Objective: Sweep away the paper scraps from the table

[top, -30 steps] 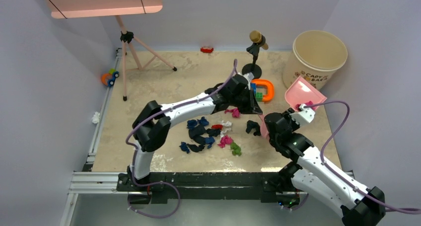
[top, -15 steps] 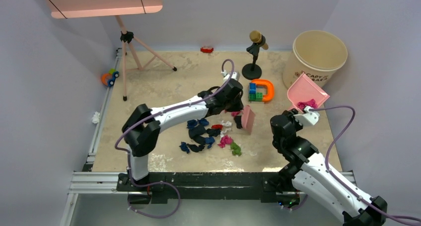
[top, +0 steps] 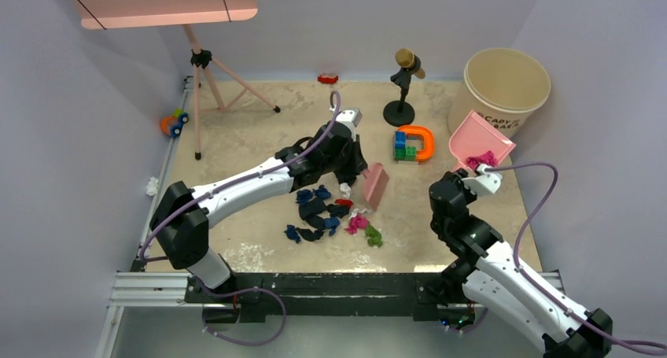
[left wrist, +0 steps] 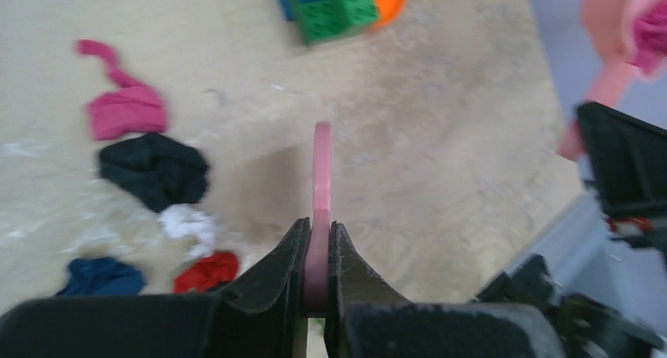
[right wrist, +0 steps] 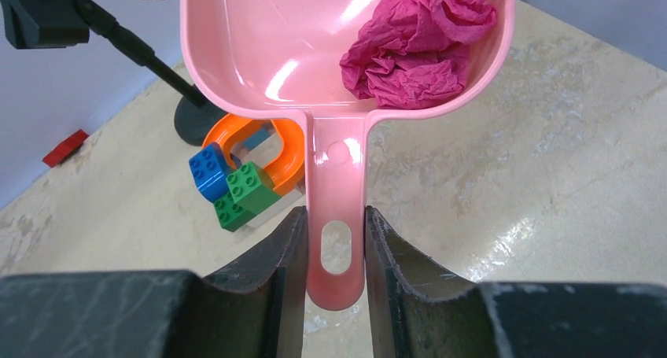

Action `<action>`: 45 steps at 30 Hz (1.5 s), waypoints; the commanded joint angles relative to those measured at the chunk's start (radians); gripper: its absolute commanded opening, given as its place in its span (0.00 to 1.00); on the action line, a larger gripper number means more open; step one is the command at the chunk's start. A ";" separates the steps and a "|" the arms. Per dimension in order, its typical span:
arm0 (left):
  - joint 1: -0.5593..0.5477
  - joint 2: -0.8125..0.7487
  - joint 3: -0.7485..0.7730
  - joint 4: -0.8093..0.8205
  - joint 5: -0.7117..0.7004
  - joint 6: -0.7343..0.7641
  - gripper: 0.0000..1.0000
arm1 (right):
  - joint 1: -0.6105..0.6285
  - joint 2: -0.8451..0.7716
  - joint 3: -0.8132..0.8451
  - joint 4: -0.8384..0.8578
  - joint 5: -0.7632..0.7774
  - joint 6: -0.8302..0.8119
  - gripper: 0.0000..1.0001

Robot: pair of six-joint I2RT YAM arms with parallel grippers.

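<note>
Paper scraps [top: 329, 216] on the table [top: 252, 134], with sweeping tools gripped by both arms.
The scraps, in navy, blue, red, white, magenta and green, lie clustered on the table at lower centre of the top view, just left of and below the pink brush [top: 374, 185]. The left fingers [left wrist: 297, 244] are almost closed, clamping the brush's thin handle. The right fingers [right wrist: 289, 248] are narrowly parted, pinching the handle of the pink dustpan [right wrist: 259, 51], which is right of centre in the top view. One magenta wad [right wrist: 413, 47] sits inside it. A blue-green block stack [top: 405, 145] touches an orange horseshoe piece [top: 417, 129], upper right of the cluster.
</note>
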 commanded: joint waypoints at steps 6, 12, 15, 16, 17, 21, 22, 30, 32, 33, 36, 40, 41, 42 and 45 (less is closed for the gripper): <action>-0.063 0.023 -0.044 0.194 0.496 -0.242 0.00 | 0.002 0.064 0.010 0.101 -0.028 -0.081 0.00; -0.094 0.020 -0.148 0.161 0.469 -0.222 0.00 | 0.001 0.083 0.016 0.108 -0.040 -0.089 0.00; -0.094 -0.014 -0.185 0.059 0.358 -0.134 0.00 | 0.002 0.082 0.003 0.174 -0.082 -0.157 0.00; -0.094 -0.031 -0.189 0.023 0.316 -0.100 0.00 | 0.002 0.085 -0.004 0.217 -0.117 -0.203 0.00; -0.093 -0.047 -0.189 -0.012 0.272 -0.071 0.00 | 0.002 0.096 -0.013 0.258 -0.153 -0.246 0.00; -0.091 -0.095 -0.177 -0.098 0.178 0.009 0.00 | 0.002 0.185 0.016 0.282 -0.217 -0.292 0.00; -0.090 -0.099 -0.167 -0.119 0.161 0.021 0.00 | 0.002 0.212 0.033 0.273 -0.219 -0.285 0.00; -0.069 -0.114 -0.094 -0.275 -0.171 0.201 0.00 | 0.001 0.335 0.095 0.245 -0.250 -0.303 0.00; -0.053 -0.118 -0.086 -0.289 -0.215 0.222 0.00 | 0.001 0.328 0.084 0.278 -0.288 -0.334 0.00; -0.044 -0.125 -0.081 -0.286 -0.201 0.225 0.00 | 0.001 0.325 0.079 0.281 -0.301 -0.342 0.00; -0.037 -0.154 -0.077 -0.251 -0.136 0.221 0.00 | 0.002 0.336 0.083 0.281 -0.298 -0.335 0.00; -0.037 -0.173 -0.017 -0.287 -0.106 0.220 0.00 | 0.002 0.361 0.102 0.263 -0.288 -0.323 0.00; -0.037 -0.176 0.005 -0.310 -0.095 0.218 0.00 | 0.001 0.364 0.104 0.260 -0.288 -0.321 0.00; -0.038 -0.181 0.028 -0.332 -0.066 0.213 0.00 | 0.001 0.364 0.104 0.259 -0.288 -0.321 0.00; -0.037 -0.202 0.060 -0.378 0.043 0.191 0.00 | 0.001 0.362 0.102 0.261 -0.289 -0.318 0.00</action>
